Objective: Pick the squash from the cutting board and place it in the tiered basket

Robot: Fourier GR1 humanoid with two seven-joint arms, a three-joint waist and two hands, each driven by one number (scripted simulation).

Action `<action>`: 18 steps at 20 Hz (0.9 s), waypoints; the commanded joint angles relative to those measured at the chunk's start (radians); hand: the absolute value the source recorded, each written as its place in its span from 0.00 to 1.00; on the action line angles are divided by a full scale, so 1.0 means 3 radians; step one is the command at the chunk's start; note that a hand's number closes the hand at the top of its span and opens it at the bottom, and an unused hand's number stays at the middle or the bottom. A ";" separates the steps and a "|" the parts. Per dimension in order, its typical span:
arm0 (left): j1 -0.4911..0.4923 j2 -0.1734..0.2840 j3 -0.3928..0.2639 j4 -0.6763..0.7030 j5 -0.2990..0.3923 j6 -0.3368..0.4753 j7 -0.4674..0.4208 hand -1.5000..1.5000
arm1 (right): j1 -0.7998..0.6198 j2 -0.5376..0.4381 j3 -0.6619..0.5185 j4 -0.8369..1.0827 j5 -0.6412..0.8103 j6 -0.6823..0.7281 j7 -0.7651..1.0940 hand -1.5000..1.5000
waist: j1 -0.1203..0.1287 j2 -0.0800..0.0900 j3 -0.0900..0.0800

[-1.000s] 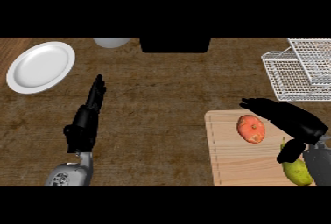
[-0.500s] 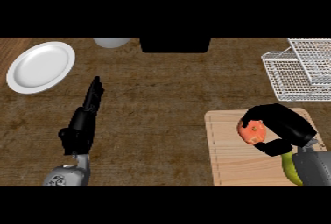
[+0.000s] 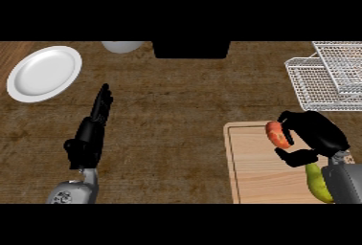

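1. pear (image 3: 318,183), the yellow-green one, is lying on the cutting board (image 3: 258,172) near its lower right part, half hidden under the right forearm (image 3: 345,184). nothing's got hold of it.
2. right hand (image 3: 318,136) sits over the top right of the board with fingers and thumb curled around an orange-red round thing (image 3: 277,134), so it's clamped on that, the squash. that round thing is at the board's upper edge, just left of the palm.
3. tiered basket (image 3: 325,76) is the white wire one up in the top right corner, just beyond the board's far edge and apart from the hand.
4. left hand (image 3: 96,122) is out on the left over bare wooden counter (image 3: 176,105), fingers straight and pointing away, holding nothing.
5. white plate (image 3: 44,73) is top left, a bit past those fingertips. a pale bowl-ish thing (image 3: 124,46) pokes in at the top edge, next to a dark block (image 3: 191,49).
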 commanded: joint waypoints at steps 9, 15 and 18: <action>-0.0106 -0.0040 -0.0036 -0.0068 -0.0067 0.0048 0.0148 0.50 | 0.0064 0.0100 -0.0221 -0.0721 0.0580 0.0681 0.1700 1.00 | -0.0019 0.0012 0.0022; -0.0092 0.0008 0.0092 0.0131 0.0010 0.0008 -0.0076 0.50 | -0.0007 -0.0103 -0.0640 -0.1575 0.0295 0.1076 0.1757 1.00 | -0.0046 0.0013 0.0021; 0.0121 0.0021 0.0047 0.0041 0.0042 -0.0053 -0.0171 0.50 | -0.0347 -0.0119 -0.0813 -0.2004 0.0145 0.1535 0.1971 1.00 | -0.0032 0.0005 0.0019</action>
